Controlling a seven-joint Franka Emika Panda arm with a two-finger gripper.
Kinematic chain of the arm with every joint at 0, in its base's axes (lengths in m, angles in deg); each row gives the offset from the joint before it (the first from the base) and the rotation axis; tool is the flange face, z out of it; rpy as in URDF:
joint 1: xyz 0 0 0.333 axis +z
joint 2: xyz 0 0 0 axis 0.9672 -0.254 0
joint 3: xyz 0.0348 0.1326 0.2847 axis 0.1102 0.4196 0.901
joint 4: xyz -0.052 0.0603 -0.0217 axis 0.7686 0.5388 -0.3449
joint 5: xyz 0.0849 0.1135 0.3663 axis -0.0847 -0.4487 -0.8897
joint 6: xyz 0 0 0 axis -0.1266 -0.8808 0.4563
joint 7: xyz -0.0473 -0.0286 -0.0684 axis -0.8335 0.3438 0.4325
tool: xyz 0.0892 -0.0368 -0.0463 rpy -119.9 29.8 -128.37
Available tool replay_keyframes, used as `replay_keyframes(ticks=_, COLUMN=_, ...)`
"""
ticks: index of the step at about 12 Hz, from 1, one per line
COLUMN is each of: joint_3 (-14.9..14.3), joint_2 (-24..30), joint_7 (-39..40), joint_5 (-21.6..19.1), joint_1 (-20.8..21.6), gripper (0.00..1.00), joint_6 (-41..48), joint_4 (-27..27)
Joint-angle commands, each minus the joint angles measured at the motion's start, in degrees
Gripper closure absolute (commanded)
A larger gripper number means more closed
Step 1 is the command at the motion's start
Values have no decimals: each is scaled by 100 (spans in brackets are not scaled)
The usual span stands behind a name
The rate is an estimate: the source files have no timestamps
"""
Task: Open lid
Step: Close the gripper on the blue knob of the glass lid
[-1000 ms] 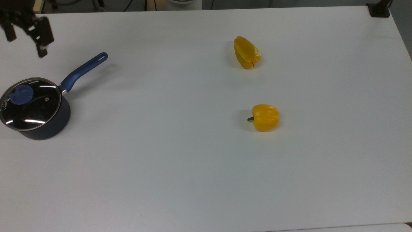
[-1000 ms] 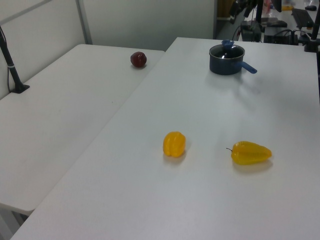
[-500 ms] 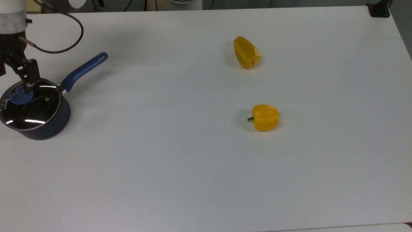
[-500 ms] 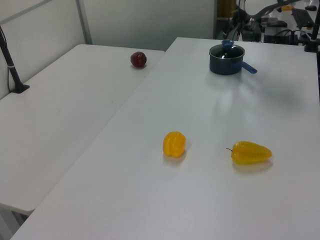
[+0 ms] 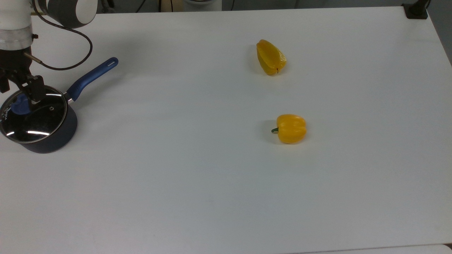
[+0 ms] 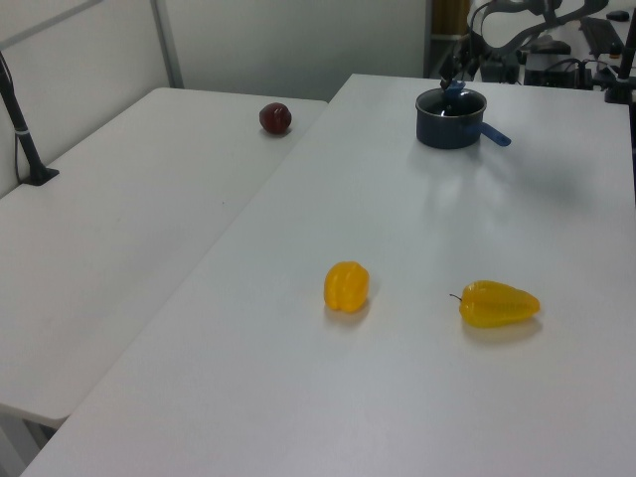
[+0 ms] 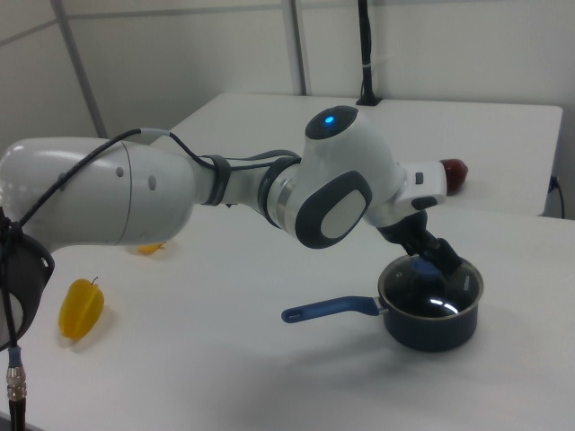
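The lid (image 5: 39, 118) is a clear glass disc with a metal rim, lying flat on the dark saucepan (image 5: 53, 141) at the top view's left edge. Its blue knob (image 5: 18, 107) sits between my gripper's (image 5: 19, 96) two black fingers, which stand open, one on each side of it. In the right view the gripper (image 7: 433, 254) comes down at a slant onto the lid (image 7: 440, 289), and the blue knob (image 7: 428, 267) peeks out below the fingers. The left view has the saucepan (image 6: 452, 121) at the table's far end.
The saucepan's blue handle (image 5: 92, 76) points toward the top view's upper right. Two yellow peppers (image 5: 270, 57) (image 5: 290, 128) lie right of the middle of the white table (image 5: 212, 183). A dark red fruit (image 6: 275, 118) lies on the neighbouring table. A black cable (image 5: 67, 65) loops from my wrist.
My gripper has come down from above the table's corner onto the lid, and its open fingers now straddle the blue knob. The lid and saucepan have not moved.
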Motion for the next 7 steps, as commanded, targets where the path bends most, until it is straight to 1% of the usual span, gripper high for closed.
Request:
replay_keyframes(ticks=1, joint_3=36, joint_2=-49, joint_7=80, joint_5=-89, joint_1=39, gripper=0, joint_6=-133, joint_4=-16)
replay_keyframes(ticks=2, joint_3=36, joint_2=-49, joint_7=89, joint_5=-98, joint_1=39, gripper=0, joint_6=-133, joint_4=-16)
replay_keyframes(ticks=3, joint_3=36, joint_2=-40, joint_7=89, joint_5=-98, joint_1=39, gripper=4, joint_6=-133, joint_4=-16)
replay_keyframes(ticks=5, joint_3=45, joint_2=-32, joint_7=80, joint_5=-98, joint_1=48, gripper=23, joint_6=-133, joint_4=1)
replay_keyframes(ticks=7, joint_3=45, joint_2=-14, joint_7=89, joint_5=-98, joint_1=48, gripper=44, joint_6=-133, joint_4=-7)
